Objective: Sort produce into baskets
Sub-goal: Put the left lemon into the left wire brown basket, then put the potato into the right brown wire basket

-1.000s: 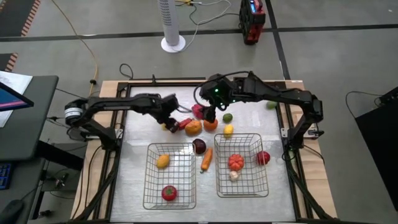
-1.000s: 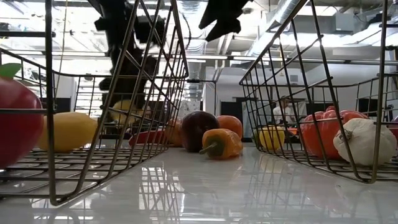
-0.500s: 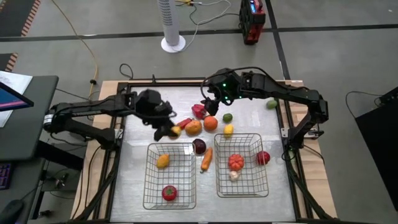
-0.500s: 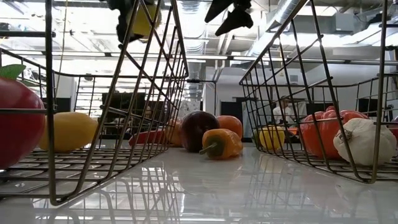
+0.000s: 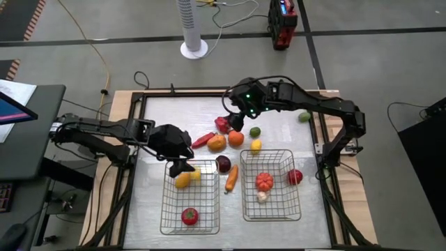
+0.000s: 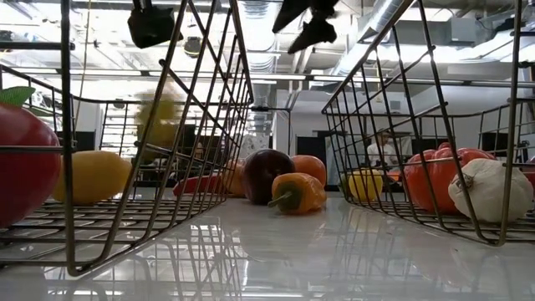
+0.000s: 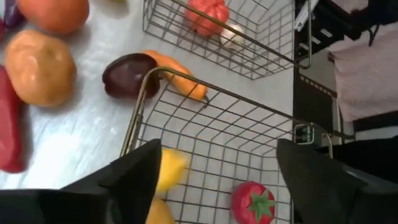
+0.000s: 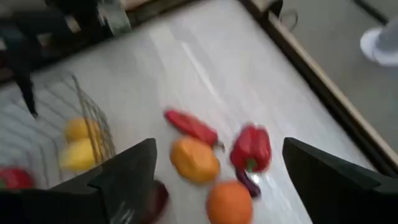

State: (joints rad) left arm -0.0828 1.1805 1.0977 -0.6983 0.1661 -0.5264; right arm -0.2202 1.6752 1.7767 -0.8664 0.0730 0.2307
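**Both grippers open over the produce**

Left gripper [image 5: 182, 167] of mine gapes empty above the left basket [image 5: 167, 209], a small yellow fruit [image 5: 195, 173] just below. My right gripper [image 5: 232, 123] hangs wide, empty, over the red pepper [image 5: 221, 125].

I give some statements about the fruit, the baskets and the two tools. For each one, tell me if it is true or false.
1. The left tool is open above the left silver wire basket. True.
2. The red tomato lies in the right silver wire basket. False: it lies in the left basket.
3. The white garlic bulb lies in the right basket. True.
4. The orange carrot is inside a basket. False: it lies on the table between the baskets.
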